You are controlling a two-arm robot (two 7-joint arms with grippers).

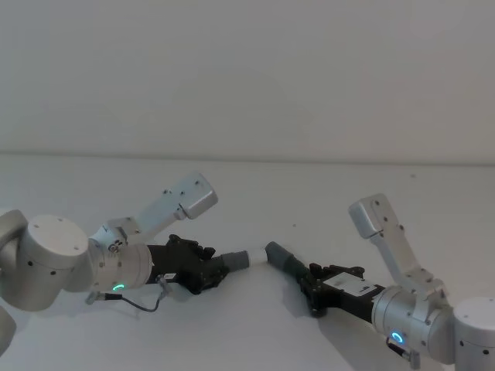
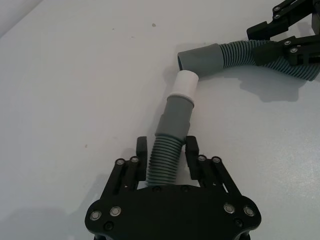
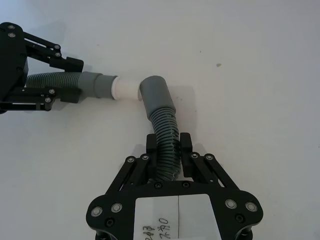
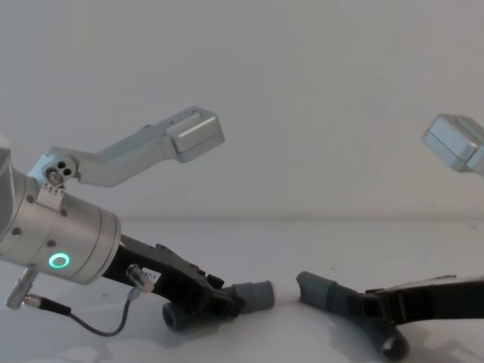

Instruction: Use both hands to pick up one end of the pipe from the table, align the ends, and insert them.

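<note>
The pipe is two ribbed dark-grey hose pieces, low over the white table [image 1: 271, 193]. My left gripper [image 2: 167, 150] is shut on the ribs of the left piece [image 2: 165, 165], whose grey cuff [image 2: 177, 117] carries a short white tip [image 2: 185, 85]. Around the ribbed part of the right piece [image 3: 167, 135] my right gripper [image 3: 168, 145] is shut, and that piece ends in a plain grey cuff [image 3: 156, 95]. The two ends meet at an angle in mid-table: the white tip [image 1: 257, 256] lies against the rim of the right cuff [image 1: 274, 251], outside it. From the chest, both cuffs [image 4: 253, 296] [image 4: 318, 287] face each other.
The silver-grey arm links [image 1: 186, 197] [image 1: 379, 220] rise above each wrist. A thin grey cable [image 1: 143, 305] loops under the left wrist. Bare table stretches behind the hoses to the pale wall [image 1: 247, 77].
</note>
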